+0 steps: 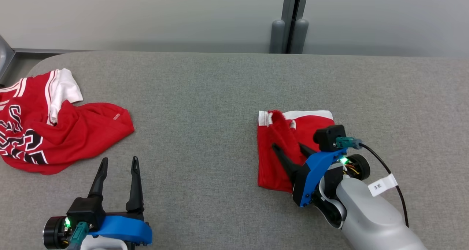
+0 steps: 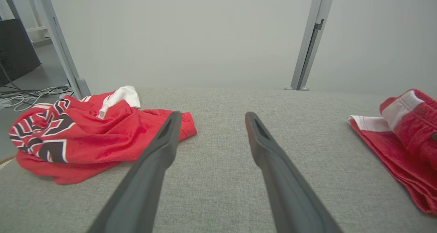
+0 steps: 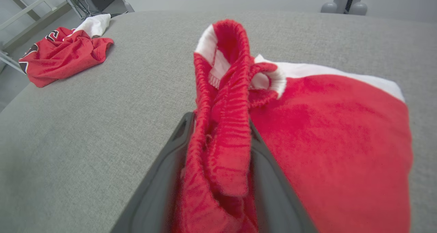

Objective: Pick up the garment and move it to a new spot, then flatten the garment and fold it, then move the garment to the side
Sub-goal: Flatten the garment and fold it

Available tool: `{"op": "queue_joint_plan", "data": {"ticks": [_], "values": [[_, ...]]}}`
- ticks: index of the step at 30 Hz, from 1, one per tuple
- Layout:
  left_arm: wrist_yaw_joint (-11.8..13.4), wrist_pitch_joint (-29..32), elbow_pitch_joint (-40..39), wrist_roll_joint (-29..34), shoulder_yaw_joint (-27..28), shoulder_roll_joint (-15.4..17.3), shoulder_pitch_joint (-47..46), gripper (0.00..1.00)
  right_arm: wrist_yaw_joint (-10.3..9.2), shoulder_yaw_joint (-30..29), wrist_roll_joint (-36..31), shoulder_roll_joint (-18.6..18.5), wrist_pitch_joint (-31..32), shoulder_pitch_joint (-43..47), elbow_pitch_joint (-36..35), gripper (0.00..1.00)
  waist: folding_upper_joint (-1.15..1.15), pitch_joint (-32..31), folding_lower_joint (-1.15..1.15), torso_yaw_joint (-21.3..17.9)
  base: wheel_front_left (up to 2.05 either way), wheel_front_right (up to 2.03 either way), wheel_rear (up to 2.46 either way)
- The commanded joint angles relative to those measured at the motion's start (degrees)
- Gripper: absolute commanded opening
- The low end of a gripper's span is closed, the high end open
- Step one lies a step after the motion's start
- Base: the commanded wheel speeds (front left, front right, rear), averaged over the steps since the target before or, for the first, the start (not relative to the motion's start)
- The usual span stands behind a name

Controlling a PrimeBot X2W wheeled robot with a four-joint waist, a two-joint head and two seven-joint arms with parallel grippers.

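Observation:
The garment (image 1: 278, 169), red fleece with a white band along its far edge, lies folded on the grey table (image 1: 205, 114) at right of centre. One bunched red ridge of it (image 3: 222, 137) stands up between the fingers of my right gripper (image 1: 287, 145), whose jaws are apart on either side of that fold. In the right wrist view the fabric fills the gap between the two fingers. My left gripper (image 1: 119, 158) rests open near the front left of the table with nothing between its fingers. The garment's edge (image 2: 403, 124) shows at the right of the left wrist view.
A crumpled red jersey (image 1: 73, 133) with white and black lettering lies at the table's far left, just beyond my left gripper (image 2: 213, 116). A grey post (image 1: 291, 30) stands behind the table's back edge. Bare grey cloth lies between the two garments.

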Motion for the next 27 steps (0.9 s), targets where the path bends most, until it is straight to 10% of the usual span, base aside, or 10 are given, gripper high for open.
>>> {"op": "queue_joint_plan", "data": {"ticks": [1,11,18,27], "values": [[0.2,-0.2,0.1,0.1,0.0,-0.1,-0.7,1.0,0.01,-0.4,0.2,0.3,-1.4,-1.0,0.6,1.0,-0.01,-0.2,-0.01,-0.1,0.0,0.0,0.0],[0.0,-0.2,0.4,1.0,2.3,0.1,1.5,1.0,0.02,-3.3,-1.8,-4.6,-12.3,2.1,-0.9,1.0,-0.01,-3.3,-0.01,-3.0,0.0,0.0,0.0],[0.0,-0.2,0.0,1.5,3.3,0.2,3.3,1.0,0.02,-13.6,-8.8,-8.7,-12.8,11.5,-14.7,1.0,-0.01,-4.6,-0.01,-4.9,0.0,0.0,0.0],[-0.3,-0.2,1.3,2.3,3.6,0.7,4.7,1.0,0.02,-27.7,-16.2,-3.5,-12.8,29.0,-30.7,1.0,-0.01,-5.7,-0.01,-6.0,0.0,0.0,0.0]]}}
